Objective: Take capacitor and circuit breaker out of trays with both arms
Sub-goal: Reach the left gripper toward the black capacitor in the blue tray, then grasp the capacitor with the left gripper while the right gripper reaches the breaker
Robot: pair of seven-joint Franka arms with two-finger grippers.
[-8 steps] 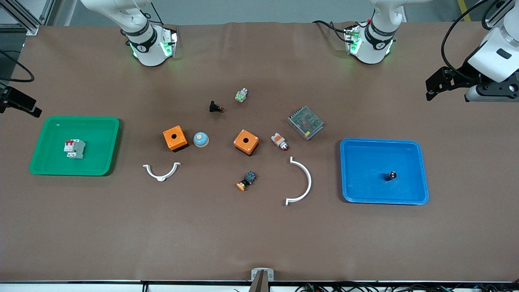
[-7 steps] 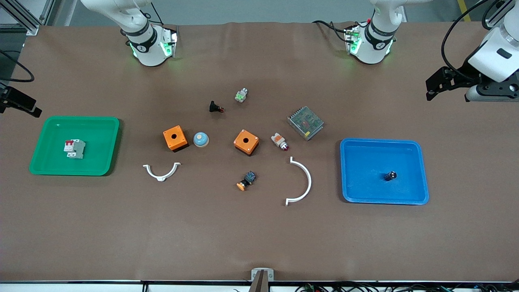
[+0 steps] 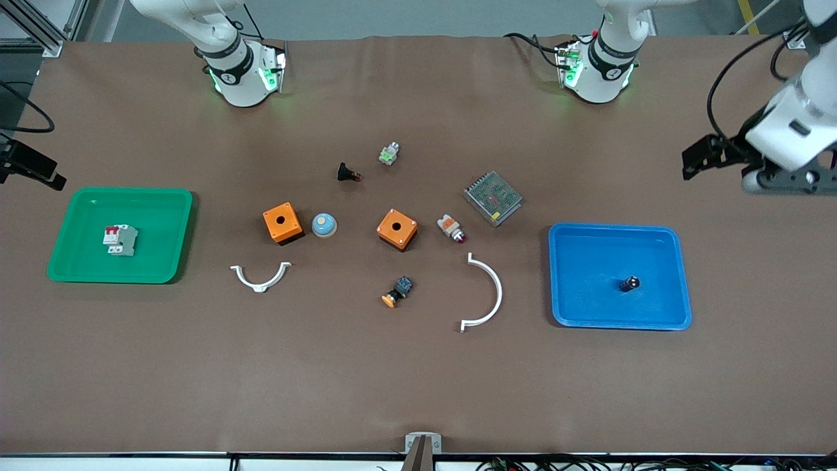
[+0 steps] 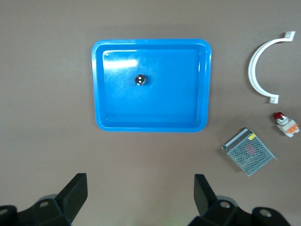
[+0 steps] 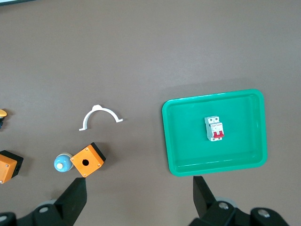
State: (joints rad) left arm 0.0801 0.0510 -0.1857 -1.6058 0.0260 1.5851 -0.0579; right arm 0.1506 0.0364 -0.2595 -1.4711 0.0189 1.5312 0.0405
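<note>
The capacitor point(image 3: 630, 283), a tiny black upright cylinder, stands in the blue tray point(image 3: 575, 314) at the left arm's end of the table; it also shows in the left wrist view point(image 4: 140, 80). The breaker point(image 3: 119, 239), a grey block with red levers, lies in the green tray point(image 3: 163, 268) at the right arm's end; it also shows in the right wrist view point(image 5: 215, 128). My left gripper point(image 4: 139, 197) is open and empty, high over bare table beside the blue tray. My right gripper point(image 5: 139, 197) is open and empty, high over bare table beside the green tray.
Between the trays lie two orange boxes point(image 3: 282, 222) point(image 3: 397, 229), a blue dome point(image 3: 324, 225), two white curved clips point(image 3: 260, 277) point(image 3: 487, 294), a metal mesh unit point(image 3: 493, 197), a white-orange part point(image 3: 451, 228), an orange-capped button point(image 3: 397, 292) and a black red-tipped part point(image 3: 348, 173).
The left arm's hand has shifted a little lower in the front view and tilted. The right arm, both trays and all parts have stayed where they were.
</note>
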